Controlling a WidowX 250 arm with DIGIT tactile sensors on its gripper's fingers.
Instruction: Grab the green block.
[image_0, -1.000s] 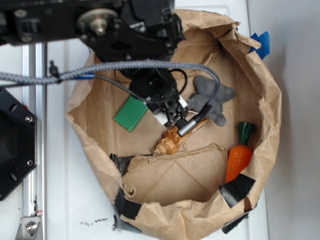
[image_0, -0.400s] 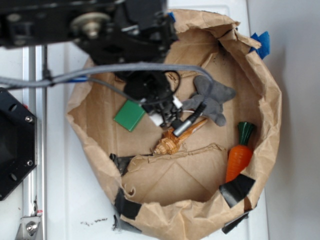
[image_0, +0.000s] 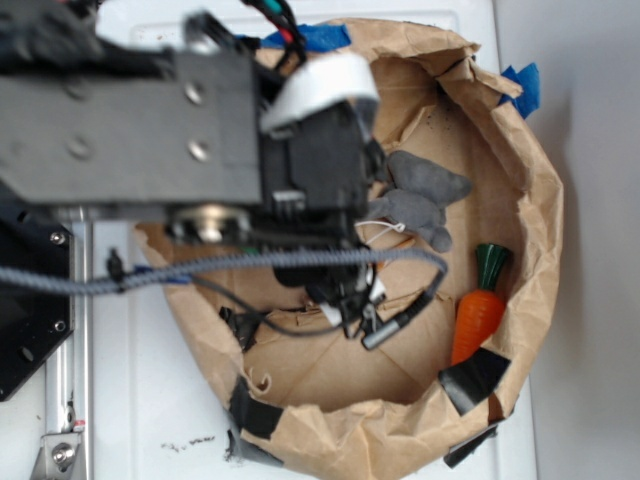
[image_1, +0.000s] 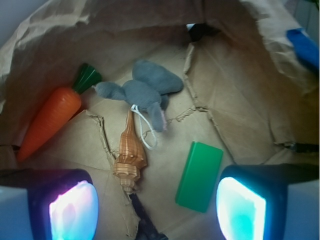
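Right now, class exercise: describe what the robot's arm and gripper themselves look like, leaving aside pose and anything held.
The arm is boxy, black and dark grey, with visible screws and a round silver fitting. A white band wraps its upper part. A grey braided cable and thin black wires loop beneath it. In the wrist view, the gripper has two dark fingers with rounded pads glowing pink-white and cyan.

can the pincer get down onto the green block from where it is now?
Probably yes. In the wrist view the green block lies flat on bare paper with nothing on top of it, clear of the seashell and the grey plush toy. The pincer is open above it, the block nearer one finger.
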